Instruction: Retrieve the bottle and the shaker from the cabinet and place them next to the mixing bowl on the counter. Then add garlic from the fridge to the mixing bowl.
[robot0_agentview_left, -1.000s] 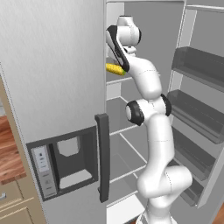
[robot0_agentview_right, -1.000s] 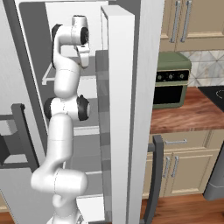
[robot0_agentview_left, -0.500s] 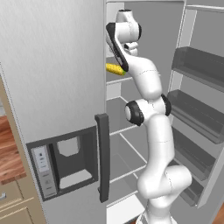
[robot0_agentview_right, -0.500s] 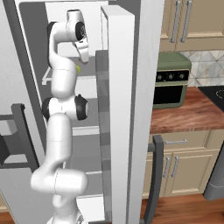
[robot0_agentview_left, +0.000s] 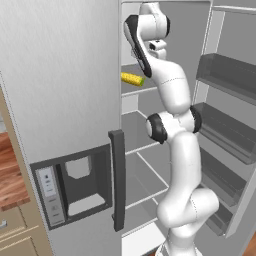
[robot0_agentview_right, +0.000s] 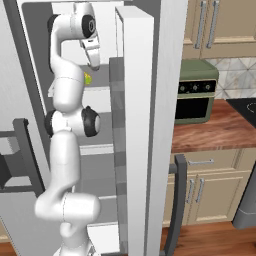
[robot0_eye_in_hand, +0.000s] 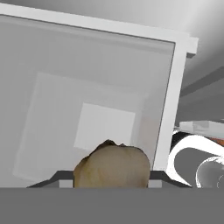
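I see the gripper (robot0_eye_in_hand: 110, 183) closed on the garlic (robot0_eye_in_hand: 112, 165), high inside the open fridge (robot0_agentview_left: 60, 100). A corn cob (robot0_agentview_left: 132, 78) lies across an upper shelf (robot0_agentview_left: 137, 91), near its front edge.

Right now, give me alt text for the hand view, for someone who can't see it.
A tan, lumpy garlic sits between the gripper fingertips at the bottom of the view, apparently held. Behind it are the see-through grey surface and white rim of a fridge shelf, seen at a tilt.
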